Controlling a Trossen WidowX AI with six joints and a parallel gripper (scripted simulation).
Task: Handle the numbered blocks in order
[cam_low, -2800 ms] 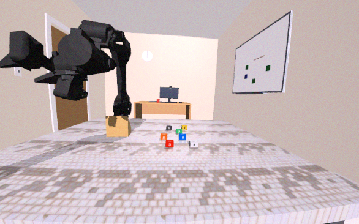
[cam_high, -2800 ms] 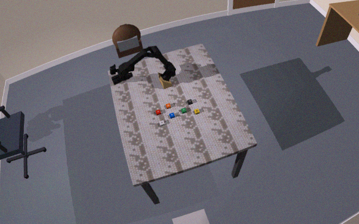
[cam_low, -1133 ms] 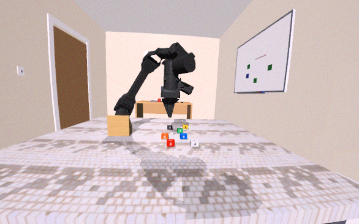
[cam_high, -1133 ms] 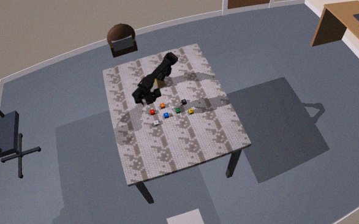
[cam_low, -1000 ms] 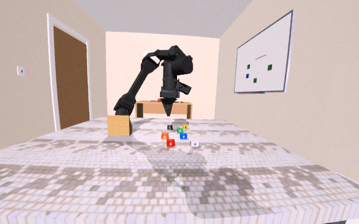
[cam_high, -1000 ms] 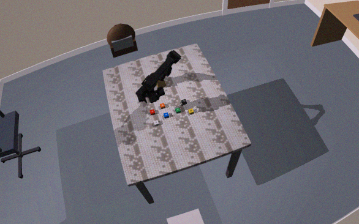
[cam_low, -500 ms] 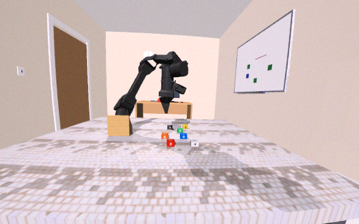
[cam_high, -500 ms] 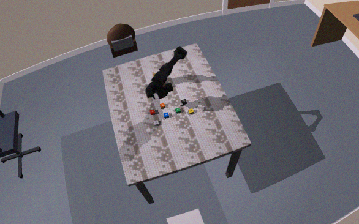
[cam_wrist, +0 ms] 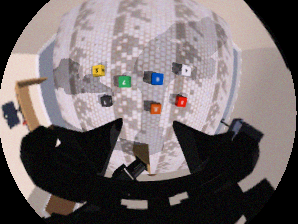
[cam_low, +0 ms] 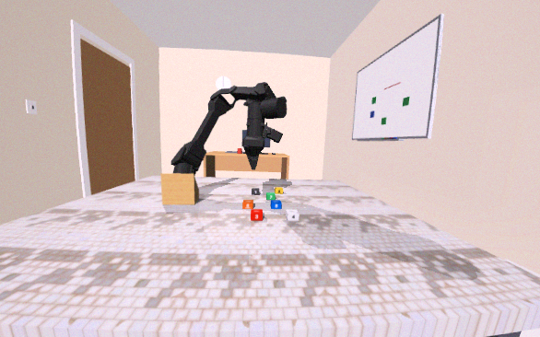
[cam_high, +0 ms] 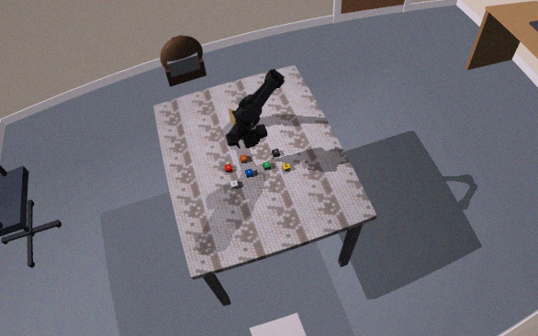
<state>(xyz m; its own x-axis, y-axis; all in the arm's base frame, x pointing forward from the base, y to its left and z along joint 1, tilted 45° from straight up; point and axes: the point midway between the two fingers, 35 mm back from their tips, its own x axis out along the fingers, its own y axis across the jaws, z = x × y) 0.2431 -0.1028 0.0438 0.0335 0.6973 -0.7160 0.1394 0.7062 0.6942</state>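
Note:
My gripper is open and empty, pointing down well above the table, near the orange block. Seven small blocks rest on the table: red, orange, black, green, blue, yellow and white. White seems to show 4, red 3, green 7, yellow 5. The other digits are too blurred to tell.
The patterned table bears the arm and the blocks. A wooden box stands beside the arm's base. The blocks sit close together, with small gaps between them. Arm shadows fall across the table.

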